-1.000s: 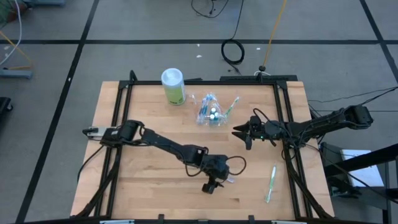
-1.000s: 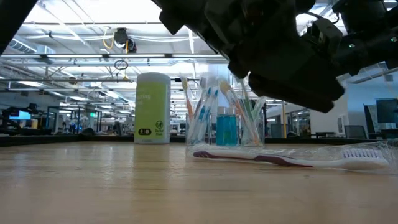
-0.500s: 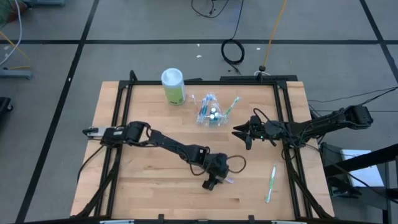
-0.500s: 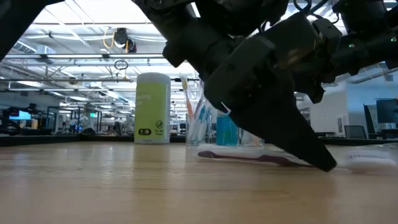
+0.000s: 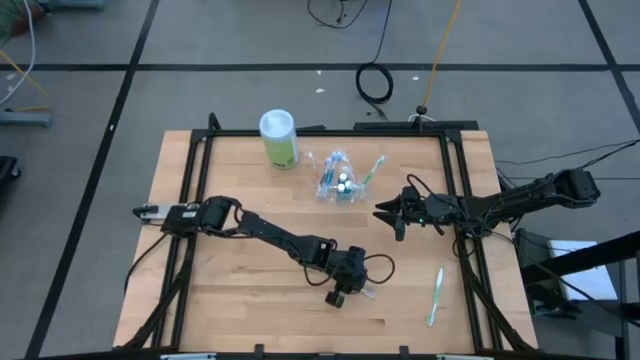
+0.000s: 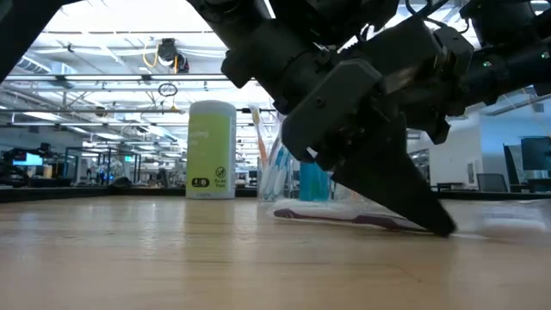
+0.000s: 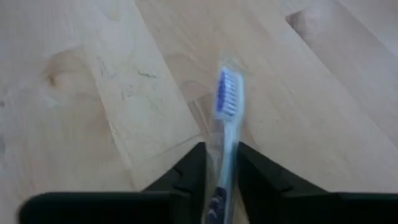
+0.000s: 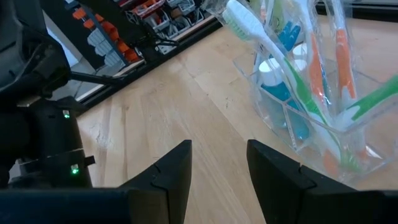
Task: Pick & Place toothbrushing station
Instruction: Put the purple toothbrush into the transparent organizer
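Observation:
The clear plastic cup (image 5: 338,180) stands far of centre on the wooden table and holds several toothbrushes and blue white-capped tubes. A purple toothbrush (image 6: 344,218) in a clear wrap lies flat near the table's front centre. My left gripper (image 5: 341,293) is down on it, closing on it. Its bristle head (image 7: 226,93) shows beyond the fingers. A green toothbrush (image 5: 436,293) lies flat at the front right. My right gripper (image 5: 383,213) hovers open just right of the cup (image 8: 311,93), touching nothing. My left gripper is closing on the purple toothbrush's neck (image 7: 225,140), just behind the bristle head, between its two fingers. The fingers come slanting down from above, one on each side of the brush. The brush lies flat on the table in its wrap.
A green canister (image 5: 279,138) with a white lid stands at the far left of the cup. A black frame rail (image 5: 195,200) runs along the table's sides. The purple toothbrush and my left gripper lie between the cup and the front edge.
My left gripper has come down from above the purple toothbrush until its fingertips reach the table at the brush. The brush has stayed where it lay.

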`<state>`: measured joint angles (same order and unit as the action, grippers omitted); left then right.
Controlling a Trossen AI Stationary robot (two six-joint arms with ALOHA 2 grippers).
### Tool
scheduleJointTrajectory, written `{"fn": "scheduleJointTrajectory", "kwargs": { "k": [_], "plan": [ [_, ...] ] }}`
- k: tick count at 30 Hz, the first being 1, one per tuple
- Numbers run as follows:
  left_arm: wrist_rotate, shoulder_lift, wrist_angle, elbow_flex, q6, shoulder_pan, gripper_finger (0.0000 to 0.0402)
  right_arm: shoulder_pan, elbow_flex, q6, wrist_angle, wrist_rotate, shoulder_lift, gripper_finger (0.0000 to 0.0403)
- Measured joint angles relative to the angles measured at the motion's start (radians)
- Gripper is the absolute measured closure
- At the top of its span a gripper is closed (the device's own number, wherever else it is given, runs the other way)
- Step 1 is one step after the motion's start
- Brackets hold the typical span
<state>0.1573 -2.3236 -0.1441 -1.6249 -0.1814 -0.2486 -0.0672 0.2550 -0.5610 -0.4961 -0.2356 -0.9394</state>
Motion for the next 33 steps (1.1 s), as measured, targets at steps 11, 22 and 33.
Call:
{"fn": "scheduleJointTrajectory", "kwargs": {
  "k": [11, 22, 33],
  "plan": [
    [0.01, 0.186, -0.156, 0.004, -0.035, 0.043, 0.0392, 0.0, 0.0, 0.0, 0.005, 0.001, 0.0, 0.0257],
    [-0.05, 0.564, -0.218, 0.006, -0.028, 0.214, 0.0398, 0.0, 0.0, -0.003, 0.025, 0.001, 0.0, 0.0257],
    [-0.082, 0.818, 0.249, 0.452, -0.018, 0.316, 0.04, 0.0, 0.0, -0.002, 0.036, 0.001, 0.0, 0.0257]
  ]
}}
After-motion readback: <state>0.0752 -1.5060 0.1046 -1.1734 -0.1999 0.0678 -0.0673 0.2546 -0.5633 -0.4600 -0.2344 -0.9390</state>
